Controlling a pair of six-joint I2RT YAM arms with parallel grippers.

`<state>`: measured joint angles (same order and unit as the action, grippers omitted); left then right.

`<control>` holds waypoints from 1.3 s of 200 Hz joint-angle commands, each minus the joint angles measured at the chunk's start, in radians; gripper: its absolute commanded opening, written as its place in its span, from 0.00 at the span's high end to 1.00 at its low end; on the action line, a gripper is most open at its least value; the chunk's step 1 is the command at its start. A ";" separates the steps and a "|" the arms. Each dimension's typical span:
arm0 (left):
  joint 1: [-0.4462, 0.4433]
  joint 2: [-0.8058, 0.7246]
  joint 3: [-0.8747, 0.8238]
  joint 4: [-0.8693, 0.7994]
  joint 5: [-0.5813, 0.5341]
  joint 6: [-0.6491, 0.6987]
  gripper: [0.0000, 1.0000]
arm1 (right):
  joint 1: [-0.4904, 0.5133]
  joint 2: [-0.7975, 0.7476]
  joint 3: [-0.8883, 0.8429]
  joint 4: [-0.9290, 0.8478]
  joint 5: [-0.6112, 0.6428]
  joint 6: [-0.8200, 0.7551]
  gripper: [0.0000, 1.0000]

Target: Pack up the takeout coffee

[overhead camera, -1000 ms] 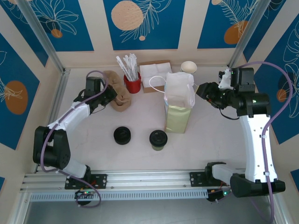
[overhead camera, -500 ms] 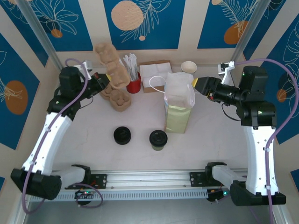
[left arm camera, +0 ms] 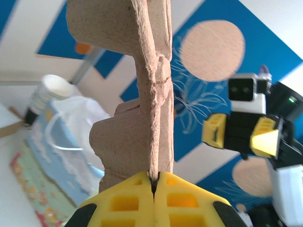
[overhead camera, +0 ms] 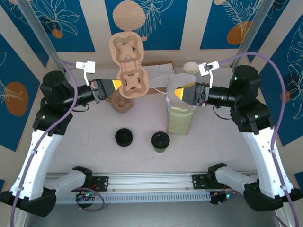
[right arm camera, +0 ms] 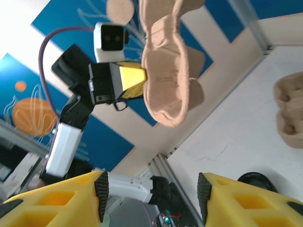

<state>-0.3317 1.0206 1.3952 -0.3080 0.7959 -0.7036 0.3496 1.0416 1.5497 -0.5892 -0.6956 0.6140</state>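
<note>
One cup carrier (overhead camera: pixel 128 61) | we are clamping it in left hand (overhead camera: pixel 113 85) | right hand (overhead camera: pixel 180 92) hanging open | takeout coffee (overhead camera: pixel 160 141) near surface's (overhead camera: pixel 213 142) front edge

Readable text: none that I could make out.
Takeout coffee (overhead camera: pixel 160 141): black lid, with no lettering I could read.
Paper bag (overhead camera: pixel 179 120): small coloured print low on its side in my left wrist view was too blurred to read.
Cardboard carrier (overhead camera: pixel 128 66): plain brown pulp, unmarked where I saw it.
Wall panels (overhead camera: pixel 142 28): leaf drawings and orange discs carried no words.
</note>
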 commanded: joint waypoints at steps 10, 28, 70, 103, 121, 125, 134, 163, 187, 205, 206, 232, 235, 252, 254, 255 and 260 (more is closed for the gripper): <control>-0.082 -0.018 -0.007 0.117 0.095 0.027 1.00 | 0.074 -0.002 0.011 0.041 0.045 -0.052 0.44; -0.122 -0.014 0.000 0.115 0.090 0.050 1.00 | 0.106 -0.002 0.010 0.041 0.062 -0.062 0.44; -0.203 0.019 0.022 0.114 0.093 0.081 1.00 | 0.168 -0.001 0.007 0.035 0.095 -0.098 0.44; -0.232 0.037 0.031 0.113 0.088 0.093 1.00 | 0.184 -0.001 0.003 0.032 0.109 -0.110 0.45; -0.240 0.045 0.034 0.117 0.083 0.092 1.00 | 0.196 0.001 -0.003 0.037 0.105 -0.117 0.53; -0.242 0.049 0.034 0.118 0.080 0.092 1.00 | 0.199 0.001 -0.005 0.040 0.106 -0.118 0.55; -0.247 0.052 0.036 0.118 0.077 0.090 1.00 | 0.205 0.002 -0.009 0.041 0.106 -0.121 0.57; -0.263 0.067 0.039 0.131 0.077 0.088 1.00 | 0.219 0.011 -0.014 0.043 0.107 -0.128 0.64; -0.272 0.079 0.041 0.134 0.075 0.093 1.00 | 0.226 0.016 -0.014 0.044 0.116 -0.132 0.70; -0.277 0.085 0.039 0.133 0.073 0.098 1.00 | 0.227 0.020 -0.010 0.040 0.127 -0.132 0.77; -0.277 0.086 0.039 0.134 0.072 0.098 1.00 | 0.227 0.021 -0.011 0.039 0.129 -0.132 0.78; -0.283 0.093 0.041 0.128 0.070 0.110 1.00 | 0.227 0.024 -0.007 0.024 0.169 -0.135 0.91; -0.283 0.093 0.043 0.124 0.068 0.114 1.00 | 0.227 0.025 -0.007 0.021 0.176 -0.136 0.93; -0.287 0.092 0.053 0.093 0.054 0.142 0.93 | 0.226 0.025 0.003 -0.003 0.212 -0.142 1.00; -0.288 0.092 0.055 0.088 0.051 0.147 0.91 | 0.226 0.025 0.004 -0.005 0.214 -0.142 1.00; -0.287 0.092 0.055 0.085 0.050 0.150 0.91 | 0.226 0.025 0.006 -0.007 0.218 -0.142 1.00; -0.288 0.091 0.061 0.071 0.043 0.162 0.86 | 0.226 0.025 0.007 -0.011 0.225 -0.143 1.00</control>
<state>-0.5854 1.1030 1.4155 -0.2207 0.8410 -0.6025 0.5591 1.0462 1.5425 -0.5789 -0.5140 0.4892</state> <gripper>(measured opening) 0.065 0.050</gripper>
